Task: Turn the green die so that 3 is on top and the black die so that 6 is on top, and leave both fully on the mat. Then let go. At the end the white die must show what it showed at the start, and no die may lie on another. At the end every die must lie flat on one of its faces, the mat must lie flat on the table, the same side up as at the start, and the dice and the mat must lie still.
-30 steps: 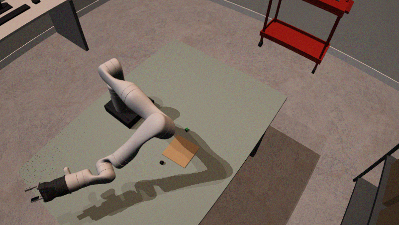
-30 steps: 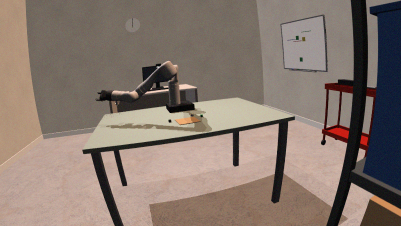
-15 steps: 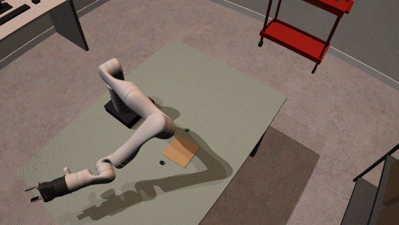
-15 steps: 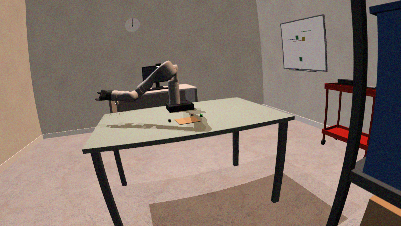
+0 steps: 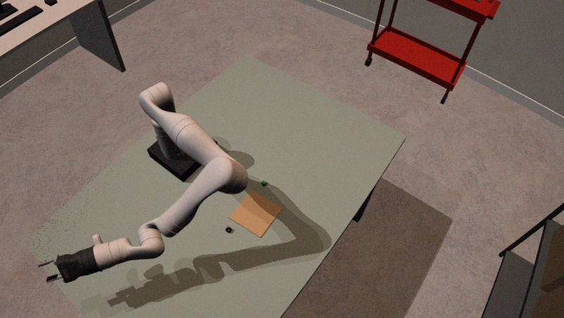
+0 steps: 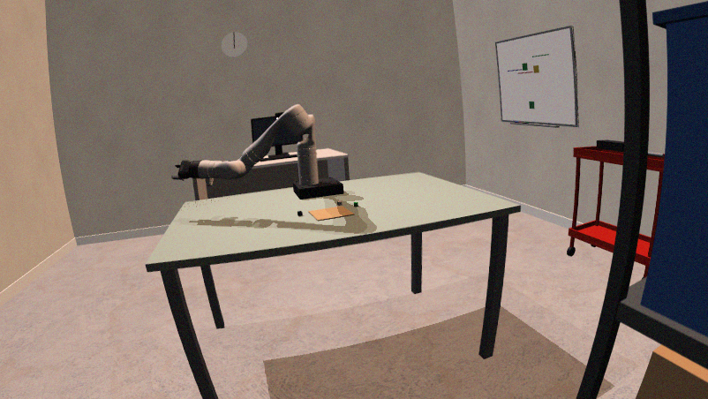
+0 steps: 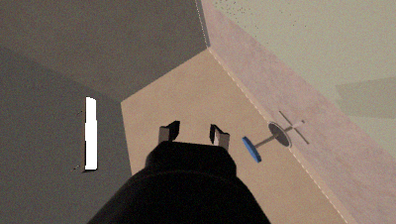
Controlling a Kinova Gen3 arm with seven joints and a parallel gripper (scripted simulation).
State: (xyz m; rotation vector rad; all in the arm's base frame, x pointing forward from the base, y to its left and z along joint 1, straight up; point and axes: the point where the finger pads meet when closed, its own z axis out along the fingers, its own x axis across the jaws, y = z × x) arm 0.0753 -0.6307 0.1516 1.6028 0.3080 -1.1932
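Observation:
My gripper [image 5: 46,270] [image 6: 174,173] [image 7: 194,129] is open and empty. It is stretched out level past the table's left end, far from the dice. The orange mat [image 5: 255,213] [image 6: 331,213] lies flat near the table's middle with nothing on it. The green die [image 5: 264,182] [image 6: 355,203] sits on the table just beyond the mat's far corner. The black die [image 5: 228,229] [image 6: 299,213] sits on the table just left of the mat. A third small die [image 6: 339,202], likely the white one, sits behind the mat; the arm hides it in the top view. The top faces are too small to read.
The arm's base [image 5: 174,160] stands on the green table [image 5: 299,130] [image 6: 421,198] behind the mat. A red cart [image 5: 418,55] [image 6: 609,232] stands off to the right. A desk with a monitor [image 6: 277,163] stands behind. The wrist view shows floor, walls, a blue-topped stool [image 7: 252,149], a bright white panel and part of the green table.

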